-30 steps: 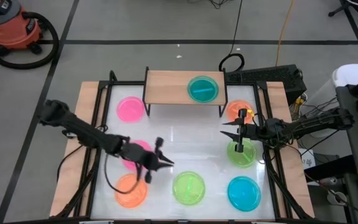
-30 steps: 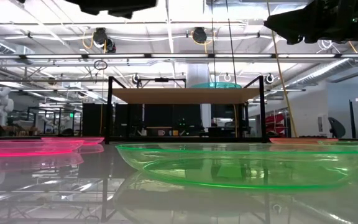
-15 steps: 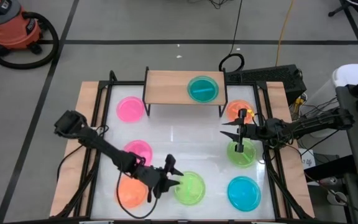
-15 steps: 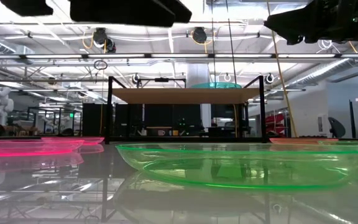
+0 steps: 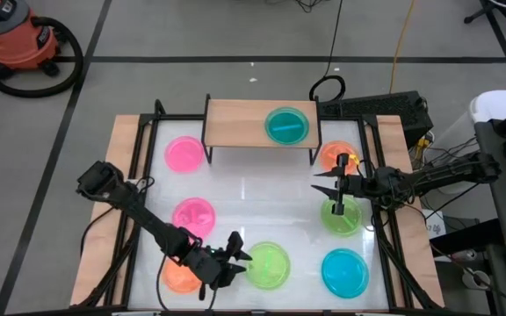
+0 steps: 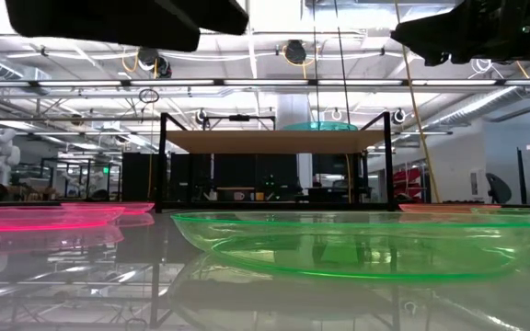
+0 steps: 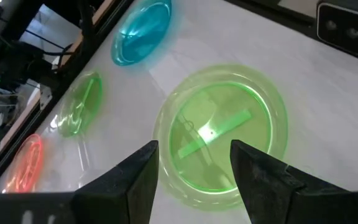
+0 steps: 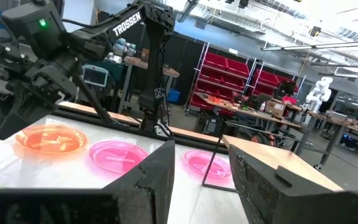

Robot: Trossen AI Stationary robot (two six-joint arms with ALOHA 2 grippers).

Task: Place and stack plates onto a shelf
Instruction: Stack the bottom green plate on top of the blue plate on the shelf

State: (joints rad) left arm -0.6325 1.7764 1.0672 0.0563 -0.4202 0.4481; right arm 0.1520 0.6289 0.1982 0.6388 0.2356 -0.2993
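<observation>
Light-wood shelf point(image 5: 262, 125) is sitting at the far edge of the white counter point(image 5: 253, 197), carrying one teal plate point(image 5: 286, 125) toward its right end. The other seven plates are lying flat on the counter: pink plate point(image 5: 184, 154) near the shelf's left leg, second pink plate point(image 5: 192, 214) mid-left, orange plate point(image 5: 179, 276) at near left, partly hidden under the left arm, green plate point(image 5: 267, 264) at near centre, blue plate point(image 5: 344, 270) at near right, second green plate point(image 5: 342, 216) on the right, second orange plate point(image 5: 338, 156) near the shelf's right leg.

Left gripper point(image 5: 236, 256) is hanging low at the near edge, between the near orange plate and the centre green plate, pointing at the green one. Its fingers point(image 7: 135, 180) are spread apart, gripping nothing; the wrist view is showing the green plate's rim right between them.

Right gripper point(image 5: 327, 182) is waiting over the right side, between the far orange plate and the right green plate, fingers point(image 8: 148, 180) parted and empty.

In the low view the green plate is filling the foreground, with the shelf standing behind it.
</observation>
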